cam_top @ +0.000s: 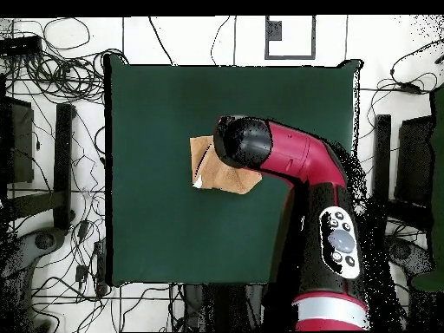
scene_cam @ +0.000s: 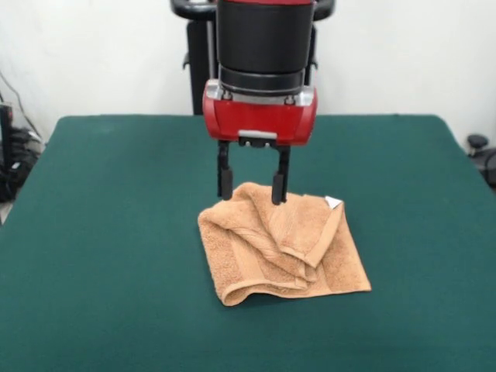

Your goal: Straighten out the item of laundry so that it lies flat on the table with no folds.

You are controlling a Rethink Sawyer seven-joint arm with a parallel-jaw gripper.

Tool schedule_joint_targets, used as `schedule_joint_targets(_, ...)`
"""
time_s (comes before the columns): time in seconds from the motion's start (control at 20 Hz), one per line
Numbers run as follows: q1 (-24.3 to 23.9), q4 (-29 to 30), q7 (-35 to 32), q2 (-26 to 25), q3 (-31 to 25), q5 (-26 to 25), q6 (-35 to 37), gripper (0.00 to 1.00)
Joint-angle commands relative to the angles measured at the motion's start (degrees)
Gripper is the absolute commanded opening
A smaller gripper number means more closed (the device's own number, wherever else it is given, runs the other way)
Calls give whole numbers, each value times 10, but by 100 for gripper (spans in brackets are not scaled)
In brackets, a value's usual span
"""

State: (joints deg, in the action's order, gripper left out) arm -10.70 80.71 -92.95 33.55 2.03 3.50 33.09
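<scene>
Table (scene_cam: 93, 310): dark green felt-like top, nearest the front camera; bare green all round the cloth.
Towel (scene_cam: 283, 248): orange-tan terry, near the middle of the table, crumpled and folded over itself; several layers and ridges across the centre, a rolled fold along the near-left edge.
Tag (scene_cam: 333, 202): small, white, at the far right corner of the towel.
Gripper (scene_cam: 252, 187): hanging from the red and black arm (scene_cam: 260, 85), two dark fingers (scene_cam: 225, 180) spread apart with a clear gap, nothing between them; tips at the towel's far edge, contact impossible to tell.
Overhead view: arm (cam_top: 295, 160) covering much of the towel (cam_top: 208, 165); only the left and lower parts of the cloth visible, white tag (cam_top: 199, 183) at its lower left edge.
</scene>
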Motion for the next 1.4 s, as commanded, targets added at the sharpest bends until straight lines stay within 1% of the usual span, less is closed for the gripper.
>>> schedule_joint_targets(0.05,6,-42,-35,-52,-81,20,140,100)
schedule_joint_targets(0.25,7,-67,-37,-73,-83,22,167,100)
schedule_joint_targets(0.55,8,-75,-33,-95,-90,20,153,100)
schedule_joint_targets(0.8,6,-63,-34,-86,-95,20,142,100)
schedule_joint_targets(1.4,8,-63,-44,-80,-94,15,136,100)
